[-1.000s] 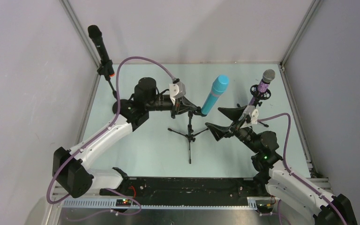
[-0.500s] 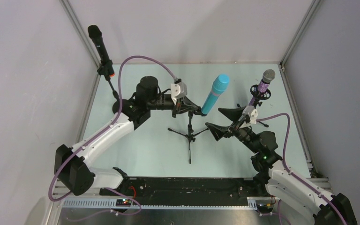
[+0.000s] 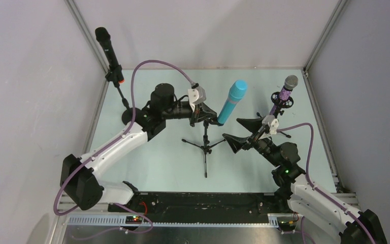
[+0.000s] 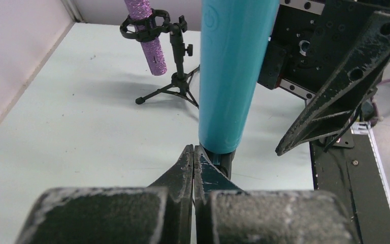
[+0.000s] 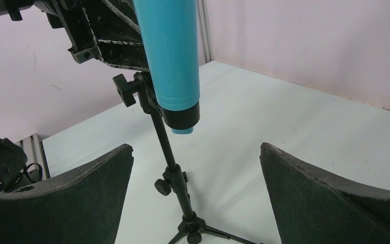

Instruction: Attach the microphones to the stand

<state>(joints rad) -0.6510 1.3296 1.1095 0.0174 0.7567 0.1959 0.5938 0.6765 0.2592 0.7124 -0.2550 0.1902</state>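
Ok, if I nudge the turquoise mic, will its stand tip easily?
Probably top-heavy: the turquoise microphone leans off-centre atop the thin tripod stand, so a sideways push may tip it. Its smooth barrel looks rigid but likely slippery. The spindly stand seems light.

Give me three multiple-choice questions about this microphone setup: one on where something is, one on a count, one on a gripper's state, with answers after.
1. Where is the turquoise microphone?
A) on the middle tripod stand
B) lying flat
C) leaning on the back wall

2. How many microphones show?
A) two
B) three
C) five

3. How do the jaws of the right gripper stand?
A) shut tight
B) out of sight
C) wide open, empty

Answers:
1 A: it stands tilted atop that stand's pole.
2 B: the black microphone, the turquoise one and the purple microphone.
3 C: its wrist view shows a wide gap with nothing gripped.
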